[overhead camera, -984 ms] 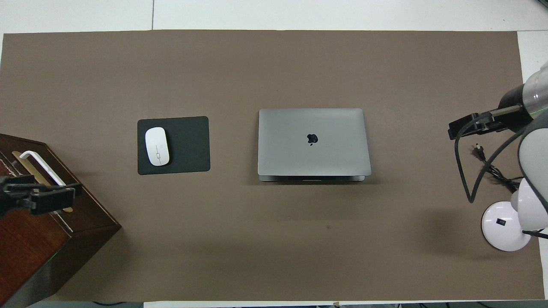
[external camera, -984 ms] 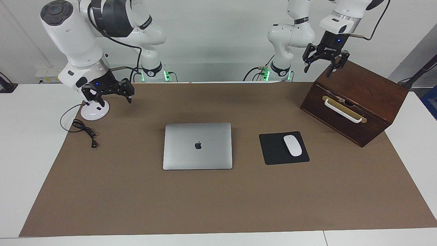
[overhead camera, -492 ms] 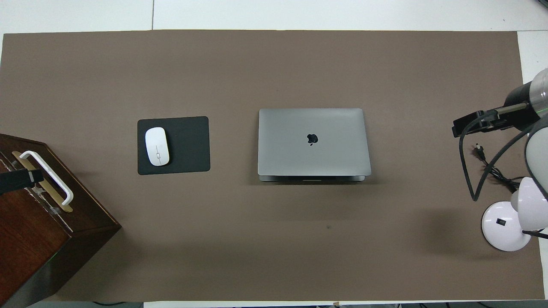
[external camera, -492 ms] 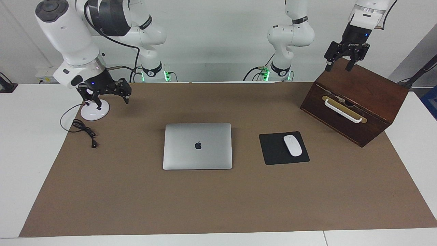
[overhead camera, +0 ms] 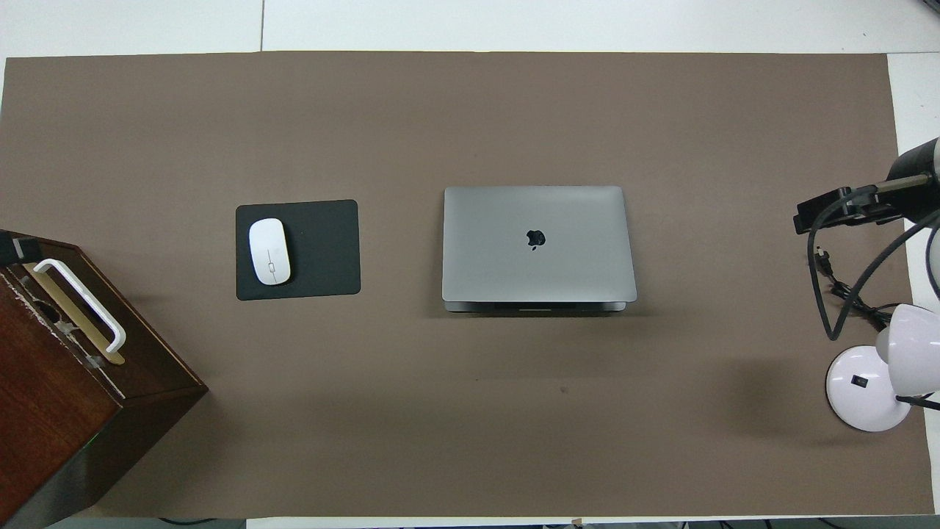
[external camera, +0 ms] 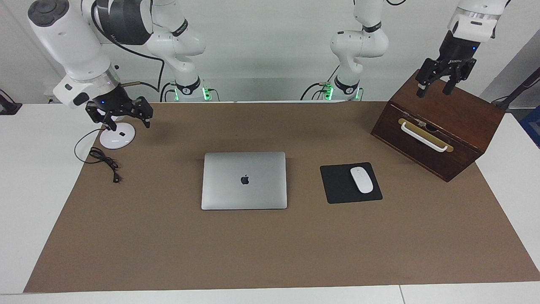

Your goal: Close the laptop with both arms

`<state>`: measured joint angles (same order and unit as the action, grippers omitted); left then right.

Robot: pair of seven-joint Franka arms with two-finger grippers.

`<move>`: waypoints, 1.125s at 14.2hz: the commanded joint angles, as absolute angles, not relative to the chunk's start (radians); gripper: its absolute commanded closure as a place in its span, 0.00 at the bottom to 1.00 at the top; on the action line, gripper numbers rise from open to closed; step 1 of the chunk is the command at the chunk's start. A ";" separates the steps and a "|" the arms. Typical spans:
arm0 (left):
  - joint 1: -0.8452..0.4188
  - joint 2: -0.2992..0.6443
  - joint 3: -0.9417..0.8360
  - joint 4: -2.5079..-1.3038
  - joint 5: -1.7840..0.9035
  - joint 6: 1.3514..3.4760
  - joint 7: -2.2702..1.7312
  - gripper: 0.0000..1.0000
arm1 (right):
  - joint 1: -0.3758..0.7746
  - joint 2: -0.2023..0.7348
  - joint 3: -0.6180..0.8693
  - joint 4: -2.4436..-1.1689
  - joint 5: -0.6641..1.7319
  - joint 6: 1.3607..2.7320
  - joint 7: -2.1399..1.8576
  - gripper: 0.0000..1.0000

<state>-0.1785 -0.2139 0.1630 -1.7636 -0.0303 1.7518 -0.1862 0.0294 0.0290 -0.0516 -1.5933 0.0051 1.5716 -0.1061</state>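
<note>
The silver-grey laptop [external camera: 244, 180] lies in the middle of the brown mat with its lid flat down and the dark apple logo facing up; it also shows in the overhead view as the laptop [overhead camera: 538, 242]. My left gripper [external camera: 433, 90] hangs open in the air over the top of the wooden box, holding nothing. My right gripper [external camera: 130, 124] hangs open and empty over the mat near the black cable, at the right arm's end of the table. Both grippers are well apart from the laptop.
A dark wooden box [external camera: 438, 126] with a white handle stands at the left arm's end. A black mouse pad [external camera: 337, 185] with a white mouse [external camera: 361, 180] lies beside the laptop. The lamp base [external camera: 117, 138] and a black cable [external camera: 103, 160] lie at the right arm's end.
Both grippers have drawn outward toward their own ends of the table, the left one also rising over the box. The laptop has not moved.
</note>
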 commanded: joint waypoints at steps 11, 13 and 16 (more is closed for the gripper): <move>-0.169 -0.160 0.156 -1.723 0.015 1.526 -0.071 0.00 | 0.014 0.054 -0.060 -1.529 0.008 1.560 -0.095 0.00; -0.169 -0.160 0.156 -1.726 0.015 1.554 -0.066 0.00 | 0.014 0.055 -0.060 -1.529 0.024 1.568 -0.094 0.00; -0.138 -0.147 0.156 -1.724 0.017 1.589 -0.060 0.00 | 0.014 0.057 -0.060 -1.531 0.029 1.589 -0.092 0.00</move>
